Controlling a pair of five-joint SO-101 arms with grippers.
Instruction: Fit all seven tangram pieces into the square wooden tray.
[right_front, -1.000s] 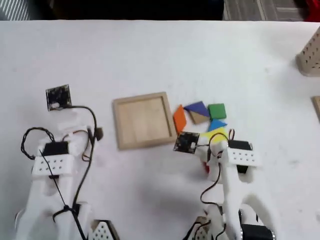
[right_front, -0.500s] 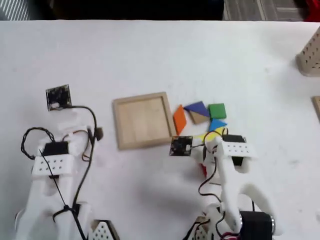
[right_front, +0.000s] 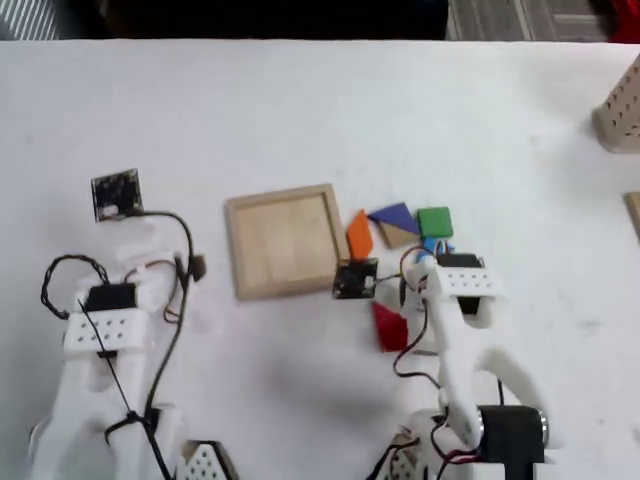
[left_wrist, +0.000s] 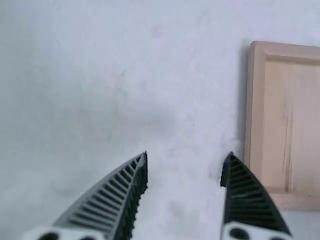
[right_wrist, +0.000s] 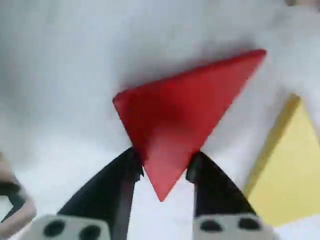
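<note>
Right end effector (right_wrist: 164, 167) clamped on one corner of the red triangle (right_wrist: 180, 115), a finger on each side. Yellow piece (right_wrist: 285, 170) lies just beside that grip. Left end effector (left_wrist: 185, 172) spread wide over bare desk (left_wrist: 100, 75), wooden tray (left_wrist: 256, 115) just off one fingertip.

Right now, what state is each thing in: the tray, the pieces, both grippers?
wooden tray: empty.
left gripper: open, holding nothing.
right gripper: shut on red triangle.
red triangle: gripped by one corner, outside the tray.
yellow piece: loose, outside the tray.
orange piece: loose beside the tray.
</note>
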